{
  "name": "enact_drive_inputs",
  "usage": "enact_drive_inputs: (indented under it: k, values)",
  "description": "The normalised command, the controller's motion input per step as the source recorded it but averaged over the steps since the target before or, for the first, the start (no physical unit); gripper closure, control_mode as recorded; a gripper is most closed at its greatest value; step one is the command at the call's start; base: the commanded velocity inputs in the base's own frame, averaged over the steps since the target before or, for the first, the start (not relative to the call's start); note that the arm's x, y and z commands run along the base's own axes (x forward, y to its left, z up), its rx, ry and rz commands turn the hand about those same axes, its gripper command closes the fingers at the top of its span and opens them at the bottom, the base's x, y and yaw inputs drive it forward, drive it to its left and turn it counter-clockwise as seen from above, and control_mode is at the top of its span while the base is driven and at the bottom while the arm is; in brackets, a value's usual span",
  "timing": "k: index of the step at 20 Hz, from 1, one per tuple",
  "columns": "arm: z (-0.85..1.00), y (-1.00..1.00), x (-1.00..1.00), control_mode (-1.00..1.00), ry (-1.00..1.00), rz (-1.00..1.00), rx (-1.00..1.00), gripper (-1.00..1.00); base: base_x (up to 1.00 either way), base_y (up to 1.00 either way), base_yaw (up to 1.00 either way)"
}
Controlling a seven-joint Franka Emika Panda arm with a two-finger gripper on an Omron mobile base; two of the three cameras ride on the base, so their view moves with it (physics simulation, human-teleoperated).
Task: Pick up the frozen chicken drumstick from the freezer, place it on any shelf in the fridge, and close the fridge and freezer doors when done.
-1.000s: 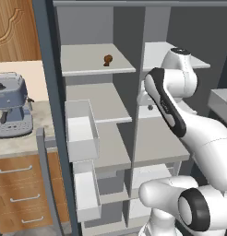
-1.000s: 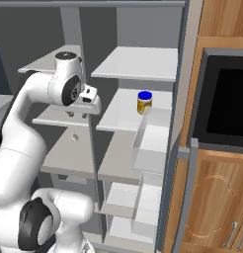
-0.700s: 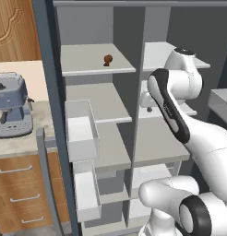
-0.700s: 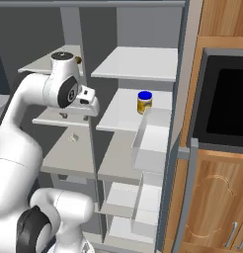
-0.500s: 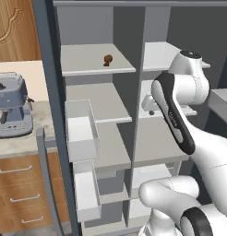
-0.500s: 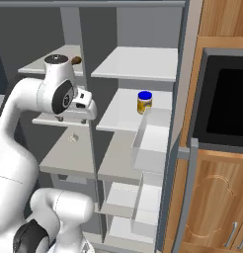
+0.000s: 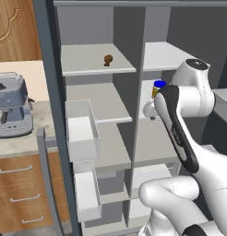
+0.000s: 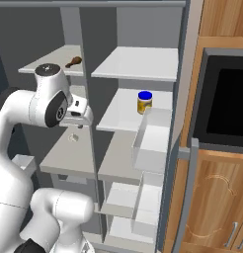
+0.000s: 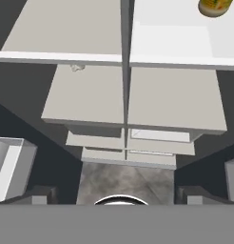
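The pincer (image 9: 118, 193) points down and stands wide, its two blunt dark tips far apart with nothing between them. In the right base view it (image 8: 78, 121) hangs just in front of the divider (image 8: 86, 99), the thin upright grey panel between freezer (image 8: 54, 158) and fridge (image 8: 138, 69), at about second-board height.

Left of the divider, on the freezer's top board, lies the drumstick (image 8: 73, 62), a small knobbly dark brown lump with a rounded head (image 7: 108, 60), well above the pincer. Right of the divider, on the fridge's second board, stands the jar (image 8: 144, 102), a squat yellow cylinder with a blue lid.

The boards are flat, matte and pale grey; the top fridge shelf (image 7: 166, 55) is bare. Boxy pale bins (image 7: 82, 133) sit on the open freezer door. Further left of the divider stands a rounded blue-grey coffee machine (image 7: 11, 110) over wooden drawers; further right, a glossy black oven (image 8: 224, 104) in wood.
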Motion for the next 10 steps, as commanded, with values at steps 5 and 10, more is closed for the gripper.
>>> enact_drive_inputs:
  k: [5, 10]
  values:
    - [0.0, 0.0, 0.0, 1.0, 0.0, 0.0, 0.0, -1.0, 0.0, 0.37, 0.0]
    - [0.0, 0.0, 0.0, 1.0, 0.0, 0.0, 0.0, -1.0, 0.0, 0.3, 0.0]
